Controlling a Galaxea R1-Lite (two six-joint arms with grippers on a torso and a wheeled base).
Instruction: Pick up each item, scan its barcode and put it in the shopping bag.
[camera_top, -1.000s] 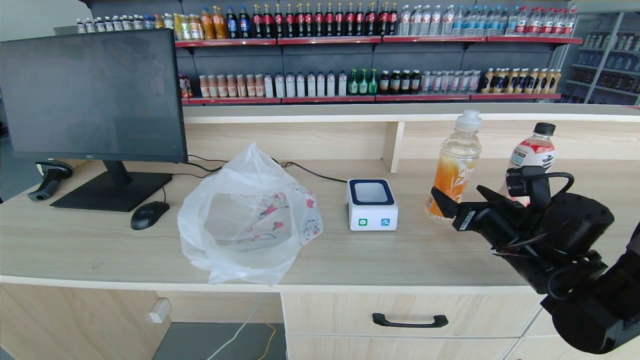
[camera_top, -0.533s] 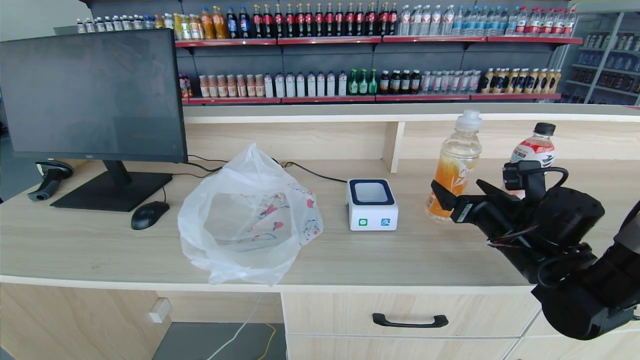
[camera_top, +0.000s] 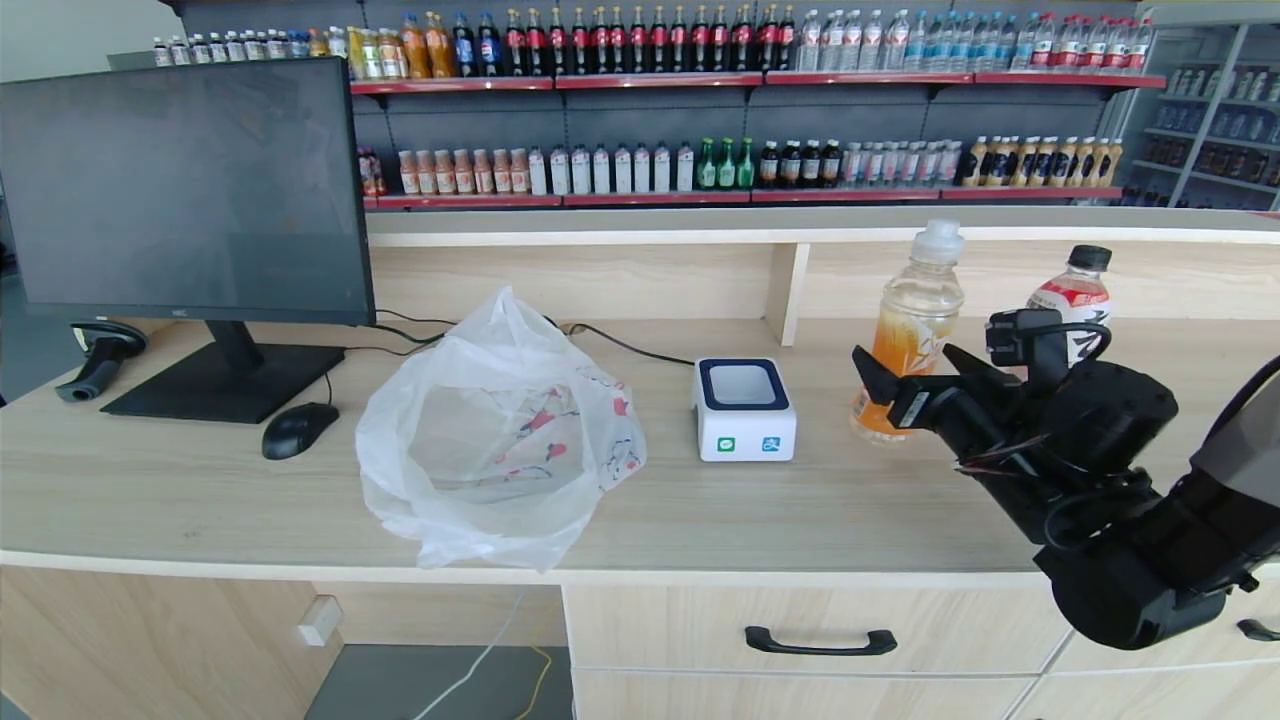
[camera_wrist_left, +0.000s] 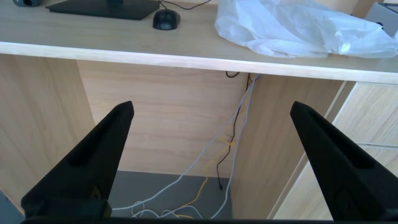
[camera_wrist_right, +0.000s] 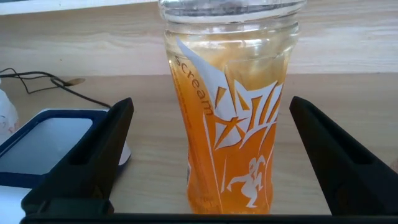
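Bottle (camera_top: 908, 300), orange label with white graphics, sits unmoved on table (camera_top: 700, 500); right end effector (camera_top: 905, 360), wide open, has advanced toward it. Left end effector (camera_wrist_left: 211, 155) also wide.

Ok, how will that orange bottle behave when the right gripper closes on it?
The orange bottle looks filled well up, so it is probably heavy for its size. It stands tall and narrow; an uneven touch from the right gripper could tip it. Its clear plastic wall looks smooth and may give a little when squeezed.
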